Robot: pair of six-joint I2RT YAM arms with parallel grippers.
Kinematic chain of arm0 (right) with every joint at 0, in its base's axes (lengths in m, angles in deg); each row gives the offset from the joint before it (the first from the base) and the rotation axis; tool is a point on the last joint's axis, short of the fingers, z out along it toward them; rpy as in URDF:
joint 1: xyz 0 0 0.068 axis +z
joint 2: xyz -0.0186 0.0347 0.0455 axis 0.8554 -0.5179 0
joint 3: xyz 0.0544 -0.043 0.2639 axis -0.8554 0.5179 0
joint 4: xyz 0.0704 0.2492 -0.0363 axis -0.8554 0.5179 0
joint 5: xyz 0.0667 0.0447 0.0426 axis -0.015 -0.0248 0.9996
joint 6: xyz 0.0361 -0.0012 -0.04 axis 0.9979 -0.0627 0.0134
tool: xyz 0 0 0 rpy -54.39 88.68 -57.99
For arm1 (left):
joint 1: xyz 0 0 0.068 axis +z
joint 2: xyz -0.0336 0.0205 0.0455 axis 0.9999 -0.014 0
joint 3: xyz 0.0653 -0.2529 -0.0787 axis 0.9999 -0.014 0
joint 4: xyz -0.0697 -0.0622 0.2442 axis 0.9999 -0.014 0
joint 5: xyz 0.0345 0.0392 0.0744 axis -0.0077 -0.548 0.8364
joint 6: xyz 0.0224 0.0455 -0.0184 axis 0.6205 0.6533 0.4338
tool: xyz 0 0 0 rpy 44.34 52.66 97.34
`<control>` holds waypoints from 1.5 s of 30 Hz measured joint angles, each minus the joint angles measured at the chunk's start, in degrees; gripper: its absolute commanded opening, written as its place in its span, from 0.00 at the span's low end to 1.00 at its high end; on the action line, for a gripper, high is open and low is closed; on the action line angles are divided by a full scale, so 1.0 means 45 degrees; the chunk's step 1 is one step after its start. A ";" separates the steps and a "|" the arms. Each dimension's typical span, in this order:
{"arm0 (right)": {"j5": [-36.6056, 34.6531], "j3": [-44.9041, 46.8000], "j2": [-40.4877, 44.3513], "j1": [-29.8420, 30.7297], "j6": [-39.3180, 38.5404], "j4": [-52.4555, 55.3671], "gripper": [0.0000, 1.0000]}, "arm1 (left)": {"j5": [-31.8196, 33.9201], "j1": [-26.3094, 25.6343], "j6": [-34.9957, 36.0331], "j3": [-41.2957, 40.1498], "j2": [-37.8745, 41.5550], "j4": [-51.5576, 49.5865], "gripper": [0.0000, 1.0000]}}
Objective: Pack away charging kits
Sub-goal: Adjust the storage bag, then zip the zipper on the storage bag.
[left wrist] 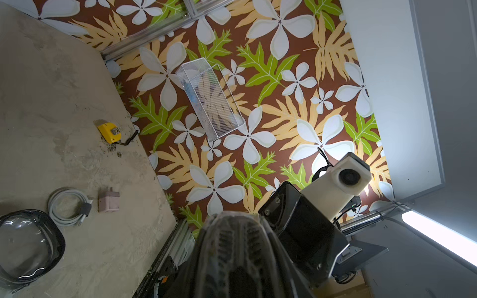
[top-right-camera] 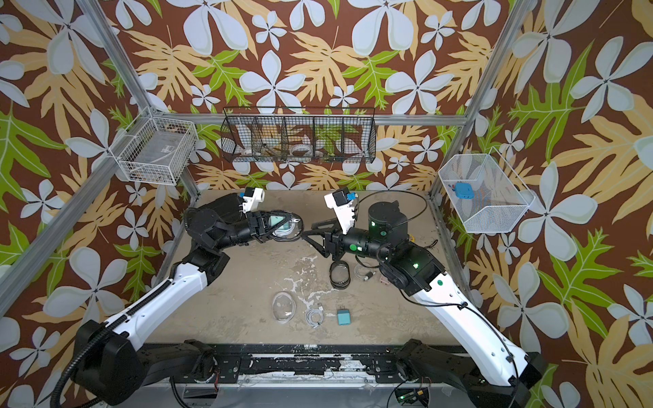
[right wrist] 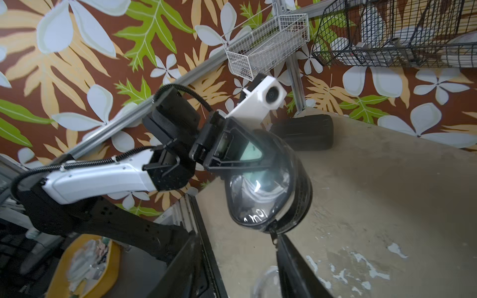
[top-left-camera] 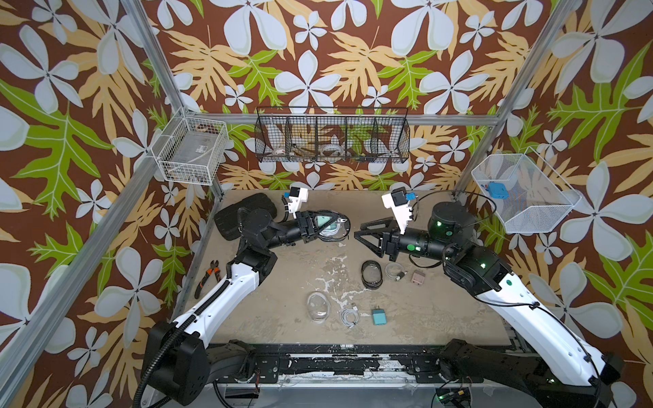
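The left gripper (top-left-camera: 319, 226) was clamped on a black-rimmed pouch (top-left-camera: 337, 229), holding it tilted over the back of the table (top-left-camera: 282, 275), with the mint plug (top-left-camera: 323, 222) and a white cable (top-left-camera: 329, 233) inside. The right gripper (top-left-camera: 360, 230) stood with jaws parted, gripping nothing, close by the zip pull (right wrist: 273, 233). On the table lay a second rimmed pouch (top-left-camera: 371, 273), a coiled cable (top-left-camera: 394, 271) and the pink plug (top-left-camera: 418, 276); nearer the front lay the clear pouch (top-left-camera: 319, 306), another cable (top-left-camera: 349, 315) and the teal plug (top-left-camera: 379, 316)
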 measured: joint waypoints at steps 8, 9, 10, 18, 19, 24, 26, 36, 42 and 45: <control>-0.1559 -0.0034 -0.0209 0.0724 -0.2307 0.0903 0.44 | -0.0389 0.0005 0.0282 -0.0039 0.0359 -0.1710 0.10; -0.1787 -0.0112 -0.0282 0.0918 -0.2395 0.0913 0.44 | -0.0384 0.0005 0.0287 -0.0053 0.0359 -0.1778 0.10; -0.1967 -0.0253 -0.0413 0.1214 -0.2565 0.0918 0.44 | -0.0384 0.0005 0.0282 -0.0073 0.0359 -0.1846 0.10; -0.3400 -0.0189 -0.0709 0.2346 -0.3662 0.1195 0.43 | -0.0379 0.0005 0.0165 -0.0078 0.0248 -0.2016 0.11; -0.3560 -0.0053 -0.0597 0.2351 -0.3672 0.1234 0.43 | -0.0379 0.0005 0.0126 -0.0087 0.0248 -0.2016 0.11; -0.4080 0.0277 -0.0296 0.2395 -0.3813 0.1258 0.42 | -0.0384 0.0005 0.0019 -0.0194 0.0248 -0.1987 0.11; -0.4192 0.0432 -0.0369 0.2395 -0.3813 0.1229 0.41 | -0.0379 0.0005 -0.0010 -0.0228 0.0248 -0.1972 0.11; -0.4046 0.0466 -0.0811 0.2404 -0.3798 0.0801 0.35 | -0.0330 0.0005 -0.0063 -0.0491 0.0330 -0.1943 0.11; -0.4051 0.0505 -0.1039 0.2404 -0.3803 0.0729 0.34 | -0.0287 0.0005 -0.0194 -0.0529 0.0262 -0.1787 0.11; -0.4075 0.0627 -0.0996 0.2404 -0.3803 0.0724 0.35 | -0.0287 0.0005 -0.0301 -0.0529 0.0223 -0.1778 0.12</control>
